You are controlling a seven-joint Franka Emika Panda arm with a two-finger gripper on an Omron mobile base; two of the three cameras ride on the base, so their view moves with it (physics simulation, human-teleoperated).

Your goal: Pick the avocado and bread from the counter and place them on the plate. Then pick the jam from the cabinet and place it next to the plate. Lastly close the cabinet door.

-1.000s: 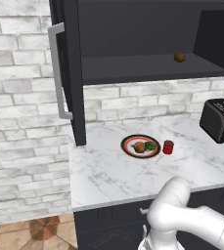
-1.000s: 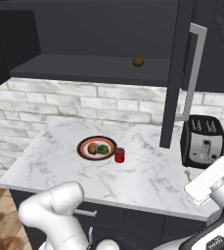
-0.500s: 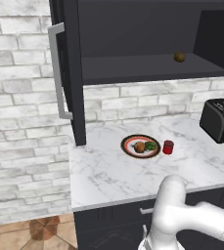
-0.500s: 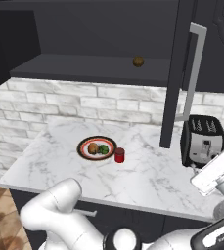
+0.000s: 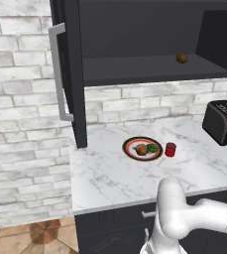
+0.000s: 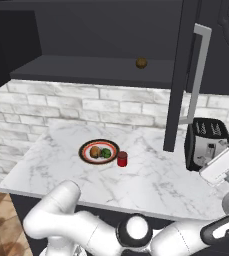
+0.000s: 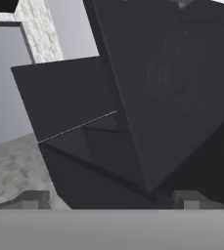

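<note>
Since the earlier frames only my arm has moved: its white elbow (image 5: 172,198) has swung further out over the front edge of the counter (image 5: 110,178), and in the right base view my hand (image 6: 225,162) sits slightly higher beside the toaster (image 6: 206,142). Nothing on the counter has shifted.

The plate (image 5: 131,152) lies near the middle of the counter with the bread (image 5: 141,149) at 9 o'clock on it and the avocado (image 5: 153,148) at 3 o'clock, the two just beside each other. The jam (image 5: 170,149) stands upright on the marble just off the plate's rim at 3 o'clock, seemingly not touching it. From the right base view the same group reads plate (image 6: 86,156), bread (image 6: 95,151), avocado (image 6: 106,152), jam (image 6: 122,159).

The cabinet (image 5: 149,69) above is open. Its left door (image 5: 73,74) stands swung out, edge-on, at 10 o'clock from the plate, with the silver handle (image 5: 59,74) on its outer face. A second door (image 6: 183,75) hangs open on the right, its handle (image 6: 198,75) above the toaster. A dull brown ball (image 5: 182,58) rests on the shelf, toward 1 o'clock from the plate and well apart from it.

My pincer (image 7: 111,197) is spread wide, its two tips far apart with nothing between them. It points up at a dark panelled door face (image 7: 172,83); I cannot tell how close it is.
</note>
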